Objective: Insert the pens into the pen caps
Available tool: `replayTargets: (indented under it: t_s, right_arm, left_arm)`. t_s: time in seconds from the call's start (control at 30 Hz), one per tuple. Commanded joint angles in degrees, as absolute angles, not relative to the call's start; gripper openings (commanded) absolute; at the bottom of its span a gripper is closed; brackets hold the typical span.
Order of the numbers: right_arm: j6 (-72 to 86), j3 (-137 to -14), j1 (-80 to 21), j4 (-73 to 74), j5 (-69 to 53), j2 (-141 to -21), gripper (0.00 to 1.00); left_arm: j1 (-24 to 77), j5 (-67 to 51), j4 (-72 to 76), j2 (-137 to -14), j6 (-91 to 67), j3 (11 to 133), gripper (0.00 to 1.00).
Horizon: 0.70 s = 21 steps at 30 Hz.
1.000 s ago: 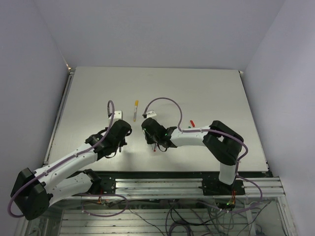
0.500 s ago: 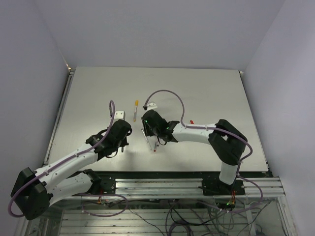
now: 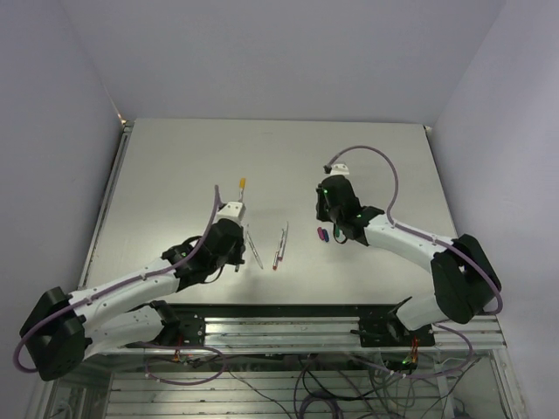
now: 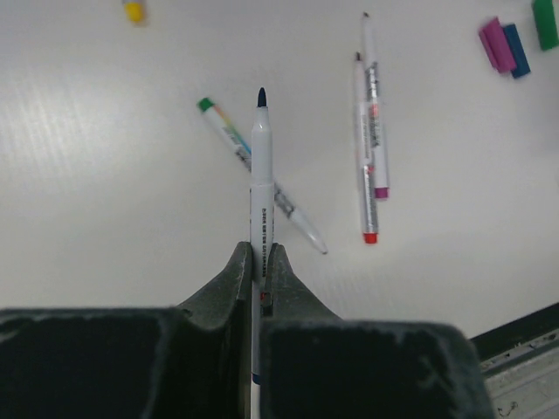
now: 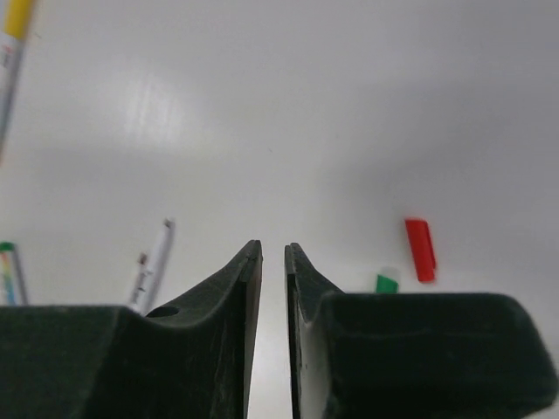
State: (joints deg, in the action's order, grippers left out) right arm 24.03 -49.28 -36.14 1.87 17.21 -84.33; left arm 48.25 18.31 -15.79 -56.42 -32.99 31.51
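My left gripper (image 4: 260, 253) is shut on a grey-white pen (image 4: 261, 166) with a dark blue tip that points away from me; in the top view this gripper (image 3: 234, 249) is left of centre. A green-tipped pen (image 4: 234, 140) lies on the table under it. Two more pens (image 4: 369, 148) lie side by side to its right (image 3: 280, 245). The magenta cap (image 4: 492, 44), blue cap (image 4: 515, 51) and green cap (image 4: 546, 22) lie far right. My right gripper (image 5: 272, 249) is empty, its jaws a narrow gap apart, above the table beside the red cap (image 5: 420, 249) and the green cap (image 5: 387, 281).
A pen with a yellow cap (image 3: 241, 188) lies farther back, left of centre. The right arm's purple cable (image 3: 376, 157) loops over the right half of the table. The metal frame rail (image 3: 297, 314) runs along the near edge.
My right arm has swung from the middle to the right, near the caps, leaving two pens lying at centre. My left gripper has shifted right.
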Motion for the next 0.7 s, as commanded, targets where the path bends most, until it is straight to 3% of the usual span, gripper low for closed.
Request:
replayTargets:
  t_s: [0.0, 0.37, 0.67]
  right_arm:
    - [21.32, -45.81, -33.68, 3.91, 15.60, -81.56, 0.17]
    - [20.60, -42.08, -31.29, 3.78, 11.78, -83.08, 0.17]
    - [21.95, -40.72, -31.38, 4.65, 12.95, -85.18, 0.25]
  left_arm:
    - [52.93, 17.75, -7.94, -60.50, -30.60, 33.28, 0.07]
    - [61.36, 17.80, -1.96, -68.20, -30.50, 36.48, 0.07]
    - [62.22, 13.34, -0.23, -66.72, -31.73, 36.03, 0.07]
